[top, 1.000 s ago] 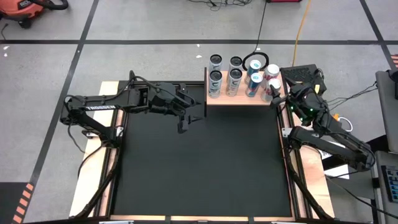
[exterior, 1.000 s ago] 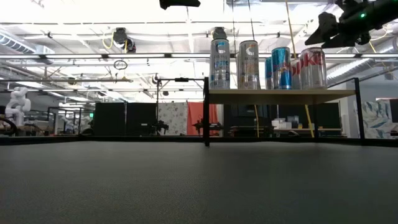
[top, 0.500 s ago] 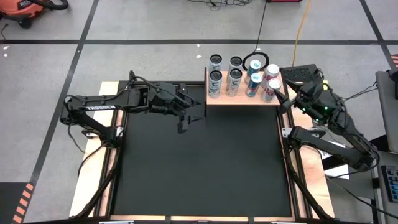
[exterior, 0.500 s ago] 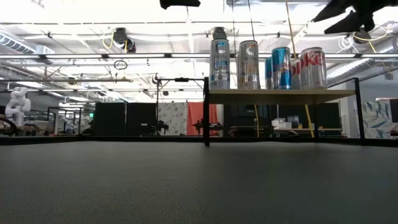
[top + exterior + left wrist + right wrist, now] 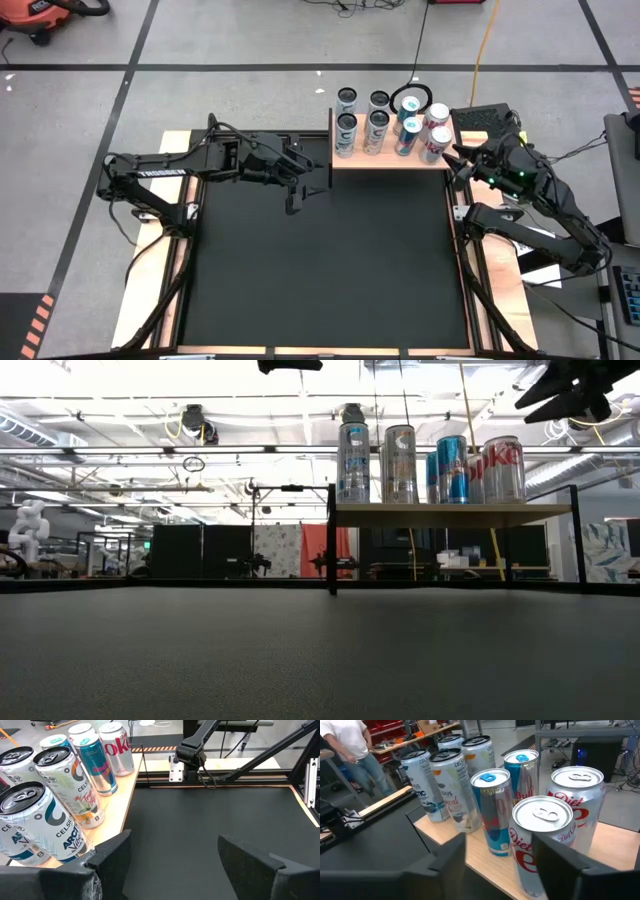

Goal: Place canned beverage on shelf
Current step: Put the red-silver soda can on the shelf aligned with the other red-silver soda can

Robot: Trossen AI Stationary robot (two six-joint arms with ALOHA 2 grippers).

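Hovering right claw (image 5: 458, 158) beside shelf (image 5: 390, 160)

overhead down, low level, wrists near shelf (image 5: 390, 160)

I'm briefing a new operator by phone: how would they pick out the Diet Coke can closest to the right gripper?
Find the light-wood shelf at the black mat's far edge, holding eight cans. Go to its end nearest the right gripper. Of the two silver, red-lettered Diet Coke cans there, it is the one at the shelf's front corner, beside a blue Red Bull can.

Light-wood shelf (image 5: 390, 160) at black mat's (image 5: 320, 270) far edge, eight cans (image 5: 378, 130) upright on it
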